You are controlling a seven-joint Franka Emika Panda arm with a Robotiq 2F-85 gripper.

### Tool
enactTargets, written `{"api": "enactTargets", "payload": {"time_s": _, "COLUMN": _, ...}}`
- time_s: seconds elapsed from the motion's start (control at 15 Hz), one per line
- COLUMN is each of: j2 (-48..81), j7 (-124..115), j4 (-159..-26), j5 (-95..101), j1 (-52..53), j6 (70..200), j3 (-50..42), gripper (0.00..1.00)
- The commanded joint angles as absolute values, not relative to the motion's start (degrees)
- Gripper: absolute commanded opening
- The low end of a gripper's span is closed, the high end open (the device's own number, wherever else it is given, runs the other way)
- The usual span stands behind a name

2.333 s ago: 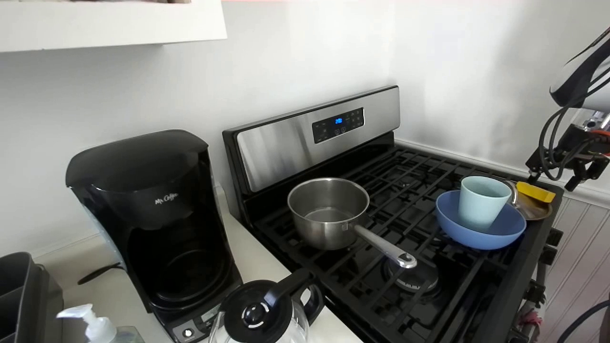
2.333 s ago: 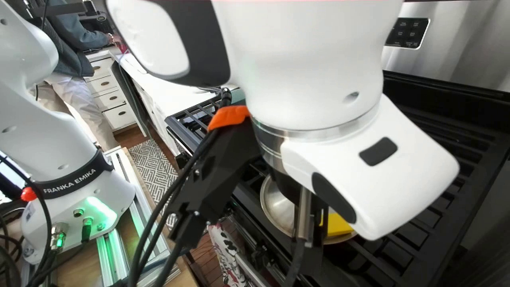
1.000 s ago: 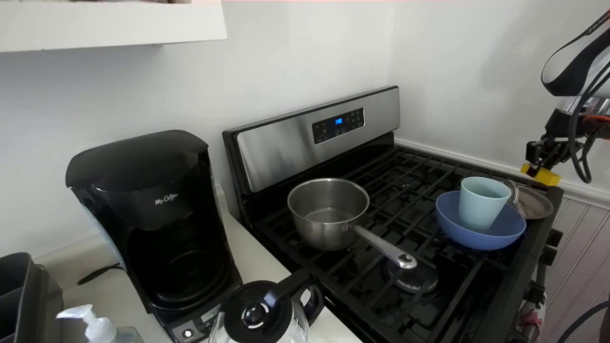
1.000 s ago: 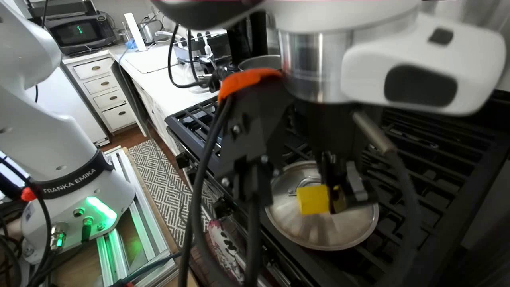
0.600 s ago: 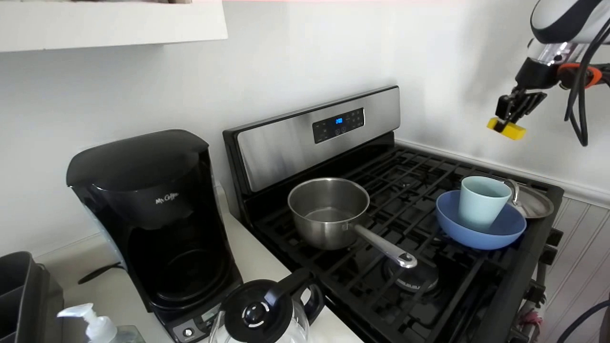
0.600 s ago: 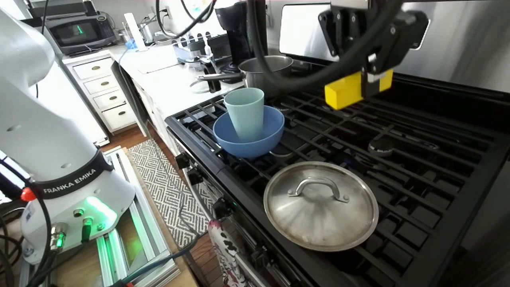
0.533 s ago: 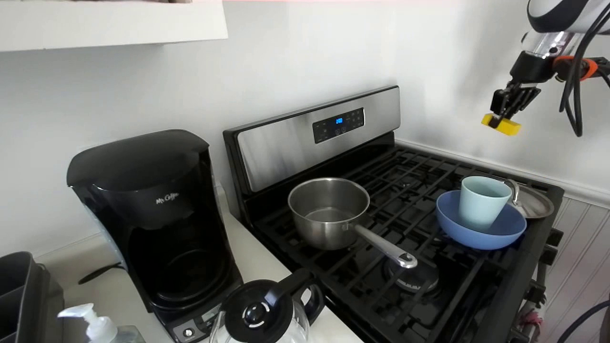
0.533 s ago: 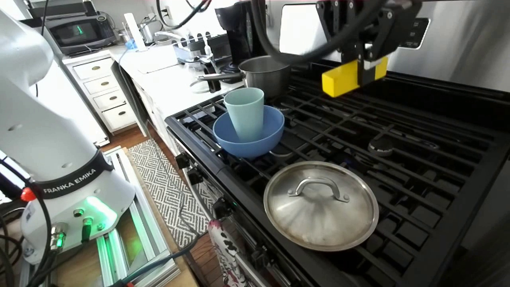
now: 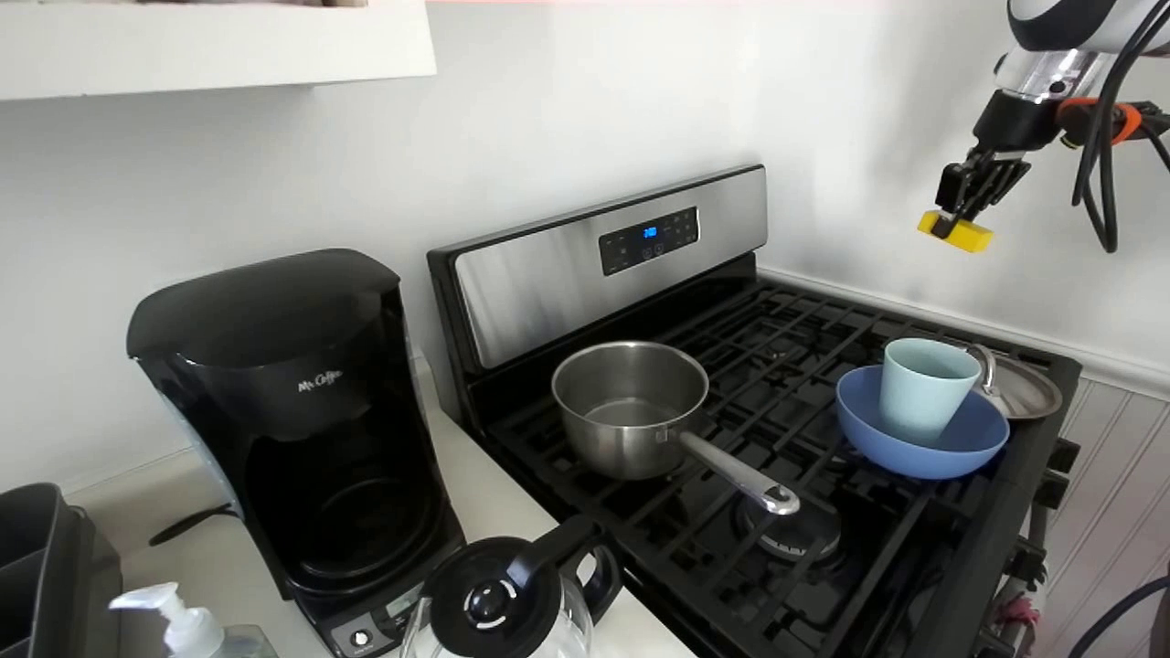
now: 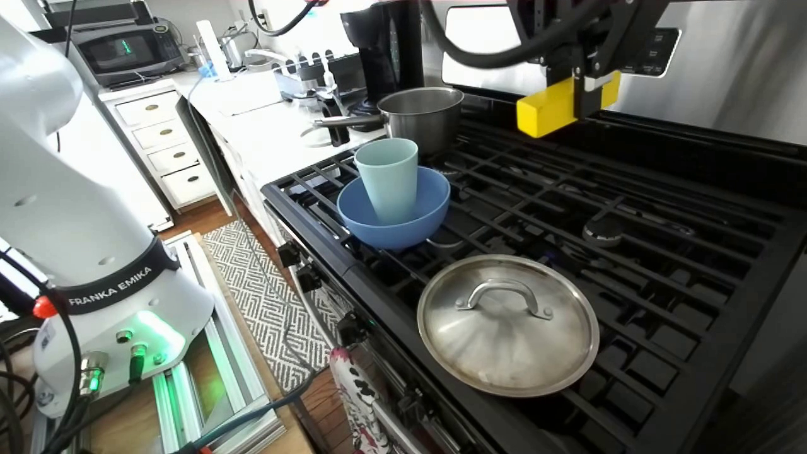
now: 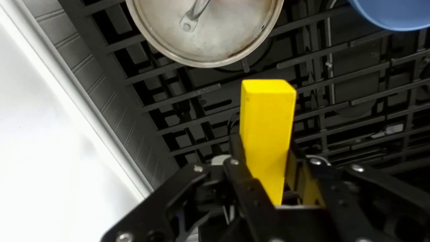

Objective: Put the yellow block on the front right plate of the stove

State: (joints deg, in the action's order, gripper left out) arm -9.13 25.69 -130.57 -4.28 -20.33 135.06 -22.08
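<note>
The yellow block hangs in the air with my gripper shut on it, one finger at each side near its middle. Both exterior views show the block well above the stove, roughly level in an exterior view. Below it run black grates on the stove's right side. A steel lid with a loop handle lies over the front right plate, whose burner it hides. From the wrist, the lid appears beyond the block's far end.
On the front grates stands a blue bowl holding a light blue cup. A steel saucepan sits at the left, handle pointing forward. The raised back panel closes the rear, and a white wall rises along the right side.
The block lay on the lid about two seconds ago, with the gripper over it. Since then it has been gripped and lifted, up and toward the back panel. Over the last half second it rises slightly.
</note>
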Motion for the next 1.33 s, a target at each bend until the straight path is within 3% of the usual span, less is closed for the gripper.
{"api": "enactTargets", "payload": {"time_s": 0.0, "j2": -2.0, "j7": 30.1, "j4": -121.8, "j5": -4.6, "j1": -18.6, "j6": 138.0, "j3": -22.9, "gripper": 0.08}}
{"api": "enactTargets", "payload": {"time_s": 0.53, "j2": 20.4, "j7": 37.0, "j4": -96.4, "j5": -15.6, "j1": -23.9, "j6": 127.4, "j3": -18.5, "gripper": 0.08}}
{"api": "enactTargets", "payload": {"time_s": 0.6, "j2": 13.9, "j7": 34.7, "j4": -104.4, "j5": -12.2, "j1": -22.8, "j6": 132.1, "j3": -18.2, "gripper": 0.08}}
{"api": "enactTargets", "payload": {"time_s": 0.67, "j2": 16.0, "j7": 34.7, "j4": -102.7, "j5": -12.3, "j1": -23.6, "j6": 131.7, "j3": -17.5, "gripper": 0.31}}
{"api": "enactTargets", "payload": {"time_s": 0.8, "j2": 16.5, "j7": 34.7, "j4": -102.8, "j5": -12.2, "j1": -23.9, "j6": 132.1, "j3": -17.2, "gripper": 0.31}}
{"api": "enactTargets", "payload": {"time_s": 0.87, "j2": 16.0, "j7": 34.7, "j4": -103.0, "j5": -12.2, "j1": -23.8, "j6": 132.1, "j3": -17.2, "gripper": 0.08}}
{"api": "enactTargets", "payload": {"time_s": 1.27, "j2": 26.6, "j7": 34.9, "j4": -95.4, "j5": -12.7, "j1": -26.1, "j6": 128.3, "j3": -14.3, "gripper": 0.08}}
